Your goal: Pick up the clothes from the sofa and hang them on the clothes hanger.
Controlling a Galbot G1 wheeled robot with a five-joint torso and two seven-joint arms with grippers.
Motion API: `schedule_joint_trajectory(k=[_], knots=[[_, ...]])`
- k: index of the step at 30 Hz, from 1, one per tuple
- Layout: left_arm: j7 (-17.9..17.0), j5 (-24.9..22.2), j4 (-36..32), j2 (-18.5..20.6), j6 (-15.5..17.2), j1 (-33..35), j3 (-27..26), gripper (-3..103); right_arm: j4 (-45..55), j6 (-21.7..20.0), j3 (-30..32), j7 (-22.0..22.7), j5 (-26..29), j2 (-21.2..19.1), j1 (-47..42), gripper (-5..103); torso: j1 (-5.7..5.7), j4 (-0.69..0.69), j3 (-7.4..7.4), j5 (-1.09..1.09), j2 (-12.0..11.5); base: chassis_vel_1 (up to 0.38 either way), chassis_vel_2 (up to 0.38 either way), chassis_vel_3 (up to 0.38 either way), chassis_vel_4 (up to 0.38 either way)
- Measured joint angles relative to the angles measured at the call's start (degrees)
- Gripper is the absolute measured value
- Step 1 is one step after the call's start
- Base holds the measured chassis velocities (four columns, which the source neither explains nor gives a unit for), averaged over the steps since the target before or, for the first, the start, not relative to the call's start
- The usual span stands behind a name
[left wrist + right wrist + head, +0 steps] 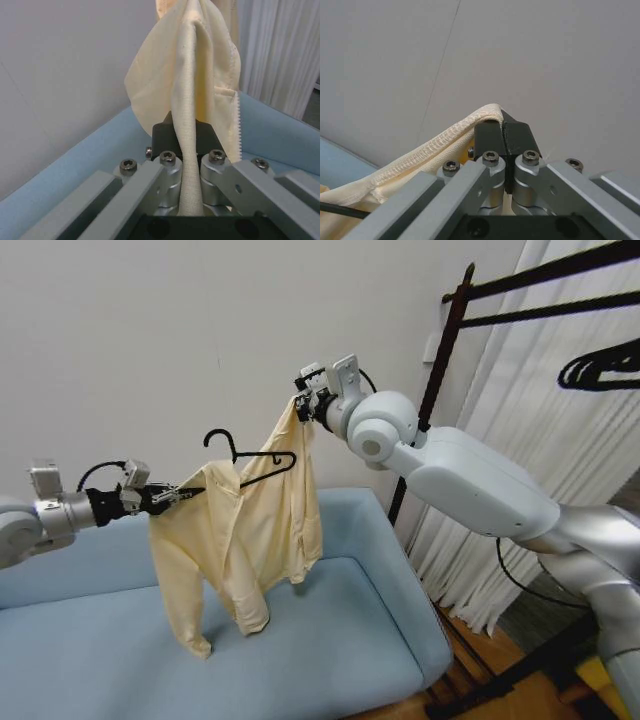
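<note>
My left fingers (161, 136) are clamped tight on a fold of the cream shirt (240, 540). My right fingers (490, 137) are pressed together on its ribbed edge, higher up near the wall (120, 330). The shirt hangs stretched between them, in the air above the blue sofa (350, 650), with a black hanger (252, 454) at its collar. The dark clothes rack (455, 330) stands to my right, before a white curtain (560, 460).

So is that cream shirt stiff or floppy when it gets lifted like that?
Probably floppy: the cream shirt sags between the left hand and right hand, sleeve dangling. Likely light, since two small pinches of fabric carry it. It might slip off the black hanger, one end of which pokes out bare.
</note>
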Motion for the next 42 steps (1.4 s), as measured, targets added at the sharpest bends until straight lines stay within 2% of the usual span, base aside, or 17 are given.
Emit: schedule_joint_trajectory(k=[2, 8, 22, 27, 30, 31, 34, 37, 40, 42], knots=[[-3.34, -1.26, -1.07, -0.44, 1.07, -0.30, 0.33, 2, 0.14, -0.07, 0.05, 0.42, 0.00, 0.36, -0.10, 0, 0.00, 0.01, 0.00, 0.00, 0.00, 0.000, 0.000, 0.000, 0.000], [-5.34, -1.61, -2.28, -1.08, 1.48, -0.34, 0.21, 2, 0.26, -1.15, 0.24, 1.24, 0.29, 0.46, -0.11, 0, 0.00, 0.00, 0.00, -0.01, 0.00, 0.000, 0.000, 0.000, 0.000], [-5.29, -1.69, -2.57, -0.99, 1.60, -0.37, -0.76, 2, -0.84, -0.68, 0.01, 1.20, -0.87, -0.41, -0.24, 0, 0.00, 0.00, 0.00, 0.00, 0.00, 0.000, 0.000, 0.000, 0.000], [-7.21, -1.27, -2.51, -0.48, 1.68, -0.50, -0.90, 2, -0.31, -1.32, -0.07, 1.14, -0.63, -0.02, -0.17, 0, 0.00, 0.00, 0.00, 0.00, 0.00, 0.000, 0.000, 0.000, 0.000], [-9.89, -1.26, -2.70, -0.50, 1.83, -0.95, -0.90, 2, 0.60, -2.39, -0.07, 3.52, 3.89, 0.65, -0.01, 0, 0.00, 0.00, 0.00, 0.00, 0.00, 0.000, 0.000, 0.000, 0.000], [-9.89, -1.26, -2.70, -0.50, 1.83, -0.95, -0.90, 2, 0.60, -2.39, -0.07, 3.52, 3.89, 0.65, -0.01, 0, 0.00, 0.00, 0.00, 0.00, 0.00, 0.000, 0.000, 0.000, 0.000], [-11.76, -1.30, -3.27, -0.96, 2.42, -1.13, -0.91, 2, 0.81, -3.31, 0.26, 6.55, 9.04, 1.27, 0.57, 0, 0.00, 0.02, 0.00, -0.01, 0.00, 0.000, 0.000, 0.000, 0.000], [-11.46, -1.32, -3.72, -1.31, 2.43, -1.13, -1.05, 2, 0.80, -3.80, 0.41, 8.37, 12.25, 1.48, 1.11, 0, 0.00, 0.00, 0.00, -0.01, 0.00, 0.000, 0.000, 0.000, 0.000], [-10.71, -1.75, -4.90, -1.86, 1.78, -1.38, -0.85, 2, 0.73, -4.00, 1.24, 12.31, 18.13, 3.03, 1.91, 0, 0.00, -0.01, 0.00, -0.01, 0.00, 0.000, 0.000, 0.000, 0.000], [-9.45, -1.99, -5.81, -2.20, 1.24, -1.52, -0.52, 2, -0.62, -4.00, 1.35, 13.07, 19.21, 4.22, 2.45, 0, 0.00, 0.00, -0.01, -0.02, 0.00, 0.000, 0.000, 0.000, 0.000]])
